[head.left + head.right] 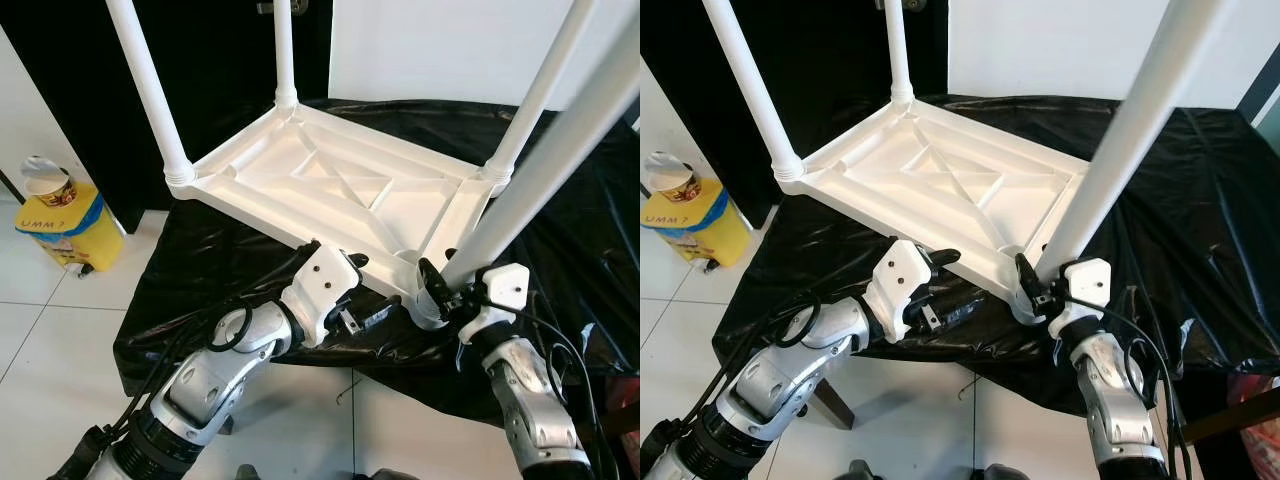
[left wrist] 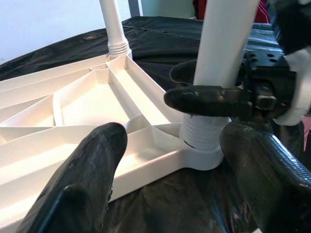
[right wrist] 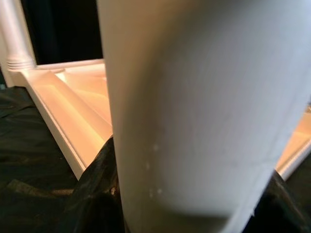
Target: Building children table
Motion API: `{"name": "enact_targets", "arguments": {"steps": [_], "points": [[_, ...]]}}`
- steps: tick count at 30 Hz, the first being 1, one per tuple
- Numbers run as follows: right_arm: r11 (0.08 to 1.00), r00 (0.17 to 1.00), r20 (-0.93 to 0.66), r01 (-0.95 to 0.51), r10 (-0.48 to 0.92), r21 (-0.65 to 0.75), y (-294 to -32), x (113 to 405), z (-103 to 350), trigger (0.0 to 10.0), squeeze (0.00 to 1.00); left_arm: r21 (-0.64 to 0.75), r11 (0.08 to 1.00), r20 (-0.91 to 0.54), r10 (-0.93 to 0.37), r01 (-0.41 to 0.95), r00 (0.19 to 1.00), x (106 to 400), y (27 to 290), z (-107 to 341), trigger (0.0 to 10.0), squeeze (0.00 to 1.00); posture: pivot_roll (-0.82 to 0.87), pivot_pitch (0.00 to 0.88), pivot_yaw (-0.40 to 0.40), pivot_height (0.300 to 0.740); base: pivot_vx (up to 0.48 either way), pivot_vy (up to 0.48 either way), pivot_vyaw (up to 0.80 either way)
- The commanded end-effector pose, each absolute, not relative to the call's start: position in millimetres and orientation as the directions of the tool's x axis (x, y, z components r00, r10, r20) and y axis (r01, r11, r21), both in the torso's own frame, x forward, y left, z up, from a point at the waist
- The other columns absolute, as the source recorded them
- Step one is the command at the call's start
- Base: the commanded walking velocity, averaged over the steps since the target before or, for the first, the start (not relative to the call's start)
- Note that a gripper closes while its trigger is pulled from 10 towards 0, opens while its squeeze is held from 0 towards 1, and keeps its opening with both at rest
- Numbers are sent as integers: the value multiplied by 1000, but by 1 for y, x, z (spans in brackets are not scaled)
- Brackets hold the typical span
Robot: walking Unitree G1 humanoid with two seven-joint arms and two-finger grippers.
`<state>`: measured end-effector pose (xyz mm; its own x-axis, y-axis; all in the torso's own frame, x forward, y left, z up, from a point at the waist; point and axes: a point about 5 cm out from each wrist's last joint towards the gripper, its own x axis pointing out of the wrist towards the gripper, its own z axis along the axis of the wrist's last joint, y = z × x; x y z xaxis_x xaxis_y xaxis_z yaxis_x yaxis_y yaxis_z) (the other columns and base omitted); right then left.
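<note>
Right then, your right gripper (image 1: 1032,285) pinched the near table leg (image 1: 1110,150) at its socket; your left gripper (image 1: 352,290) sat spread beside the tabletop (image 1: 330,190).

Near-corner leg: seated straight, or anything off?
It looks askew. The near leg held by the right gripper leans to the right out of its corner socket, while the other three legs stand nearer upright. It may not be fully seated.
</note>
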<state>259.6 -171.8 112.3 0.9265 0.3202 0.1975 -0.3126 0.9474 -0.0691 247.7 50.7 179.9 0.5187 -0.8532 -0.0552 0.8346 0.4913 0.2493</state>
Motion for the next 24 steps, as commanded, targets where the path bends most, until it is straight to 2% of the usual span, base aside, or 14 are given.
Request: {"name": "enact_targets", "arguments": {"steps": [1, 11, 17, 22, 24], "points": [[942, 941, 54, -332, 335, -52, -170, 253, 83, 10000, 0, 251, 403, -68, -900, 880, 431, 242, 48, 184, 10000, 0, 21, 83, -24, 740, 0, 0, 0], [931, 933, 32, -355, 359, -88, -164, 252, 79, 10000, 0, 252, 404, -68, -899, 880, 432, 242, 49, 186, 10000, 0, 23, 88, -16, 740, 0, 0, 0], [901, 911, -85, -411, 403, -136, -161, 257, 76, 10000, 0, 253, 401, -66, -901, 881, 429, 243, 49, 187, 10000, 0, 16, 90, -18, 740, 0, 0, 0], [895, 912, -70, -409, 403, -178, -160, 258, 79, 10000, 0, 250, 401, -62, -902, 881, 428, 243, 48, 187, 10000, 0, 16, 89, -19, 740, 0, 0, 0], [917, 926, -58, -378, 373, -127, -161, 257, 78, 10000, 0, 250, 401, -62, -902, 881, 428, 242, 48, 188, 10000, 0, 18, 90, -19, 740, 0, 0, 0]]}}
